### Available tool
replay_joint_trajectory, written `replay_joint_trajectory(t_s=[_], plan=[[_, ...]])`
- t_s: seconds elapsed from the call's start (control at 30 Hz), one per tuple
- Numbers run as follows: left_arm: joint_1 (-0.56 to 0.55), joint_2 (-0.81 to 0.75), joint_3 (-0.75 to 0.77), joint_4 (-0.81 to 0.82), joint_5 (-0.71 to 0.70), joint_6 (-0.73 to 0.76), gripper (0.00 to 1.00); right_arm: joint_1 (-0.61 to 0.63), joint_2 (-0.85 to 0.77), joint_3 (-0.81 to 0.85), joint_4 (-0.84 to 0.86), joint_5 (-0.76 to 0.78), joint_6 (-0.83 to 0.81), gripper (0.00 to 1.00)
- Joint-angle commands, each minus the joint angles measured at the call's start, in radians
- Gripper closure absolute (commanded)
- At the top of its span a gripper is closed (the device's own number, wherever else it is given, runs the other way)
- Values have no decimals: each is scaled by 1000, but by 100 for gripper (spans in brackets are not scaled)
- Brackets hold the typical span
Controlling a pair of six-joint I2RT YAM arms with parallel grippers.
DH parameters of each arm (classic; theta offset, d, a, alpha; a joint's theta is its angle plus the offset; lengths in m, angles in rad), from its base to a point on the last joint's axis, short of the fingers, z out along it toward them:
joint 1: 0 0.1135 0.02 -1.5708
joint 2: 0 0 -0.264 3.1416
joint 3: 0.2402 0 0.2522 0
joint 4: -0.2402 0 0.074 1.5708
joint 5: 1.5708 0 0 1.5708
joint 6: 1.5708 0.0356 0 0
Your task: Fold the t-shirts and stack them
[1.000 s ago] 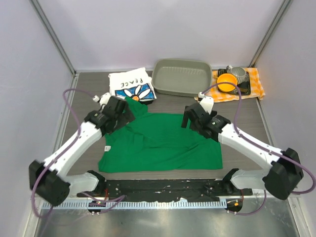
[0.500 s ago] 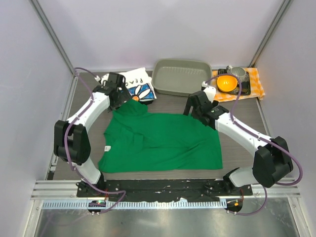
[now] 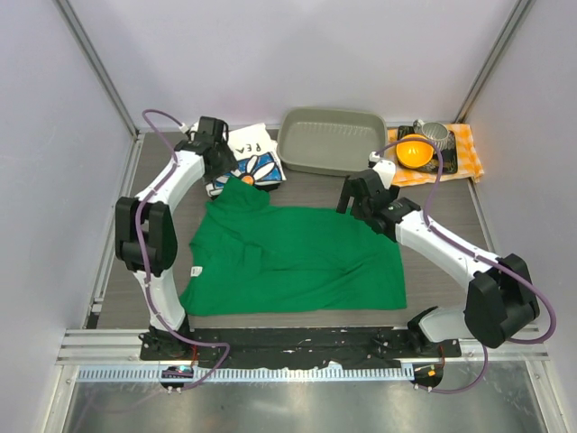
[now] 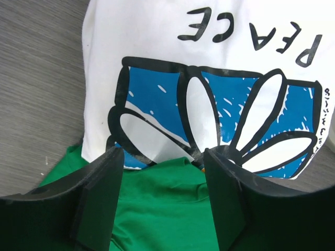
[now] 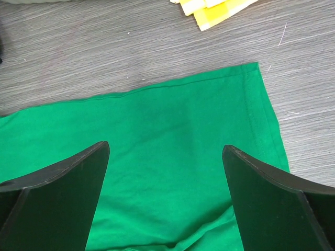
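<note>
The green shirt (image 3: 297, 257) lies mid-tabletop (image 3: 306, 191), rumpled on its left side. The right claw (image 5: 165, 149) hangs spread over its far right corner. The left claw (image 4: 163, 154), also spread, hangs where green overlaps the white shirt (image 4: 220, 104) beyond. Both should probably pinch green only, low and together, leaving white undisturbed.

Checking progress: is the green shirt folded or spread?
Spread: the green t-shirt lies flat and open, rumpled in places.
</note>
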Motion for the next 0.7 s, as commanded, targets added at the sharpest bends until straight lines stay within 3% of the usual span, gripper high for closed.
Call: replay_joint_trajectory(t_s=[0.0, 0.27, 0.53, 0.67], plan=[[2, 22, 63, 22, 30, 9, 38, 1, -9, -13, 53, 4, -20, 5], [2, 54, 60, 28, 76, -3, 54, 1, 14, -22, 63, -2, -20, 5], [2, 49, 20, 48, 103, -8, 62, -2, 38, -27, 69, -13, -14, 5], [2, 34, -8, 57, 110, -9, 72, 0, 45, -28, 69, -11, -9, 5]])
